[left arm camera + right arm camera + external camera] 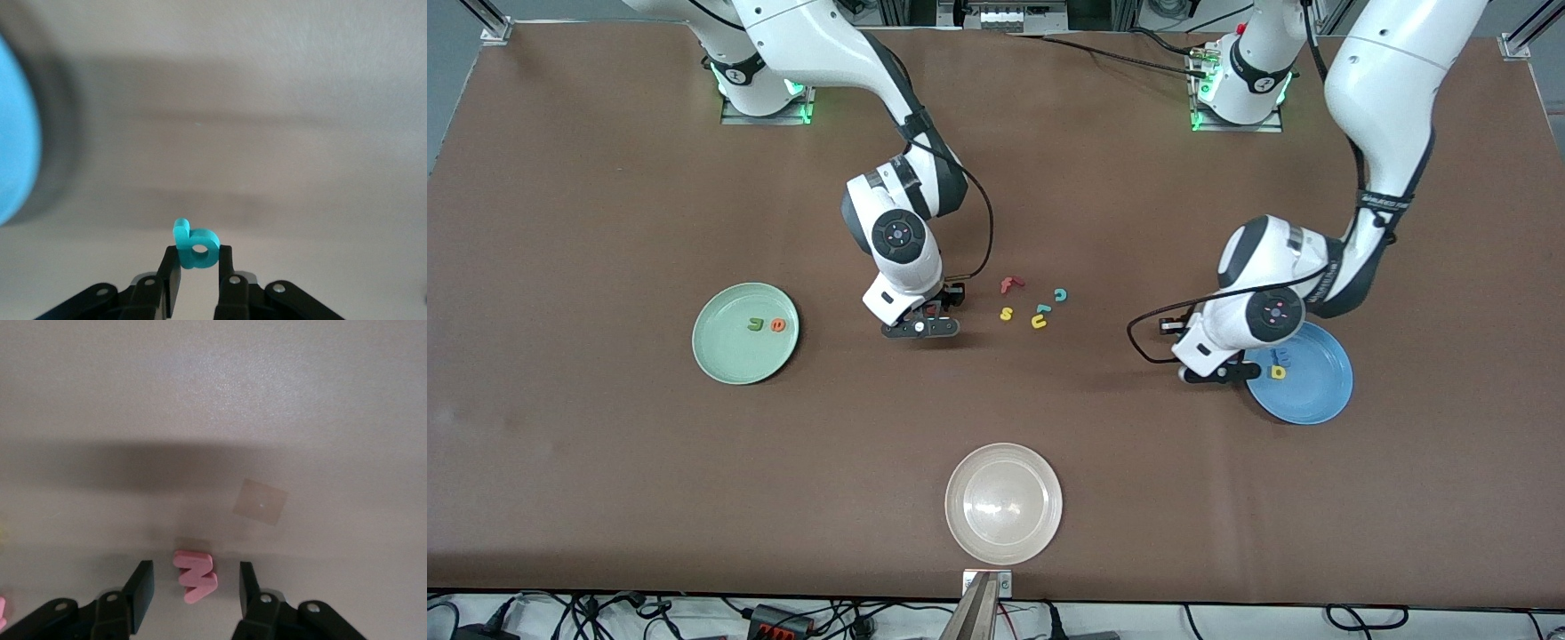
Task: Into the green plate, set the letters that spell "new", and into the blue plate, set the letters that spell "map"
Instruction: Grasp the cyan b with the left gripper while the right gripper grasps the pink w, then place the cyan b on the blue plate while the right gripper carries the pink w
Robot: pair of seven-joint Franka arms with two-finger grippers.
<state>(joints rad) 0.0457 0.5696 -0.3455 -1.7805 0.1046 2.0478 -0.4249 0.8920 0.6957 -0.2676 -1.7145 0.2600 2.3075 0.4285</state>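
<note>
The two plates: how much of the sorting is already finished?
Done: "n" and "e" in the green plate; "a" in the blue plate. In hand: left gripper grips the "p"; right gripper straddles the "w". Left: placing both.

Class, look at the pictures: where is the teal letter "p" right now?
The teal "p" is pinched in the left end effector, just off the rim of the blue plate at the left arm's end of the table.

Even overhead light, soft shadows under the arms, glare in the beige plate (1003, 503), blurred wrist-view backgrounds.
</note>
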